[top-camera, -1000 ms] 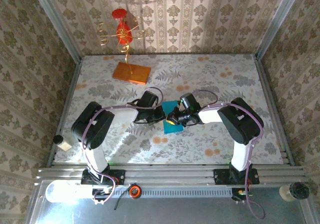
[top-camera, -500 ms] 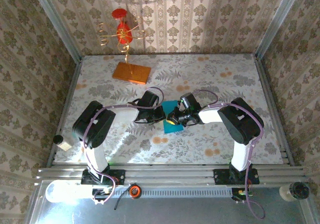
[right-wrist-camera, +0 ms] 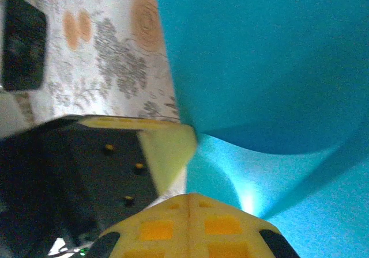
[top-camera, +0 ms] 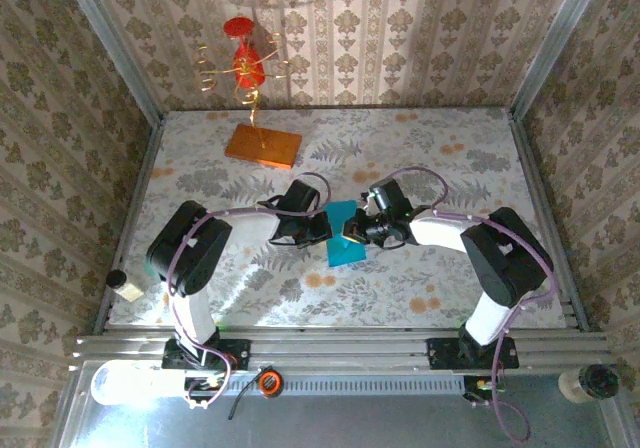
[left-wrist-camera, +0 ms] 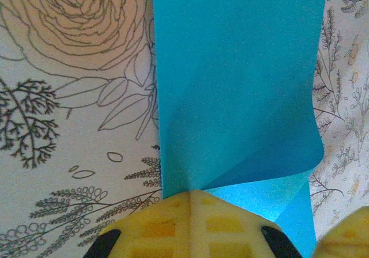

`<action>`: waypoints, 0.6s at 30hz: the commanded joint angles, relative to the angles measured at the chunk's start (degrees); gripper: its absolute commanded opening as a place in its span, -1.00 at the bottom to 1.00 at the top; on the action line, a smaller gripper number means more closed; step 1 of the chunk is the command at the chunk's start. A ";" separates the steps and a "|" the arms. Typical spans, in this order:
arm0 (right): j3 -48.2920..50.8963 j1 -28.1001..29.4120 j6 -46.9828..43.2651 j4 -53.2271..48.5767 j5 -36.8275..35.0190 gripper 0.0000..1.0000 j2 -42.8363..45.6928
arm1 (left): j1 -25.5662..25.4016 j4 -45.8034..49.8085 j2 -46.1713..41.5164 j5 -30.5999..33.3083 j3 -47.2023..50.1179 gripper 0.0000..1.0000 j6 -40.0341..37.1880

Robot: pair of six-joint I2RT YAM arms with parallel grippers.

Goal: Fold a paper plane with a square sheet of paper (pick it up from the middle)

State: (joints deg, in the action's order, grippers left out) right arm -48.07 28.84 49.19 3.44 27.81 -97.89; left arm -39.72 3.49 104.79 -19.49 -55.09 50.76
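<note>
The square sheet of paper (top-camera: pixel 345 250) lies mid-table, cyan-blue and folded over on itself, one flap curling up off the layer under it (left-wrist-camera: pixel 236 79) (right-wrist-camera: pixel 259 56). No finished paper plane shape shows. My left gripper (top-camera: pixel 324 230) is shut, and its yellow tip (left-wrist-camera: pixel 193 193) touches the sheet's near corner where the flap's fold begins. My right gripper (top-camera: pixel 350 233) is also shut, its tip (right-wrist-camera: pixel 189 197) over the lower, lighter layer. The two grippers nearly meet above the sheet. My left jaws pinch the paper; I can't tell whether the right ones do.
An orange slab (top-camera: pixel 263 145) lies at the back left, with a red and gold wire ornament (top-camera: pixel 243 63) standing on it. Wallpapered walls enclose the floral table. A metal rail (top-camera: pixel 340 346) runs along the near edge, and a small object (top-camera: pixel 123 283) sits at the left edge.
The right arm's elbow has swung out to the right and its gripper has shifted slightly right and away. The left arm and the paper have barely moved.
</note>
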 commanded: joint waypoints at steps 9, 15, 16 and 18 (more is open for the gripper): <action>-2.14 0.14 -3.67 -3.20 0.05 -1.00 -6.06 | -0.33 7.06 3.05 1.64 0.24 -1.00 -1.78; -1.10 0.10 -2.82 -2.74 -0.90 -1.00 -7.54 | -0.01 5.97 2.71 1.91 0.82 -1.00 -0.64; -0.83 0.10 -2.57 -2.74 -1.29 -1.00 -7.82 | 0.02 5.92 2.61 1.91 0.69 -1.00 -0.71; -0.37 0.13 -2.12 -2.86 -1.81 -1.00 -8.57 | 0.05 6.13 2.39 1.90 0.26 -1.00 -0.96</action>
State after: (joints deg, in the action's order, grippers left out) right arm -49.10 28.84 46.65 1.65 27.86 -103.63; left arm -39.70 4.25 105.01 -19.51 -55.61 50.28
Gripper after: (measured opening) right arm 0.063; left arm 0.066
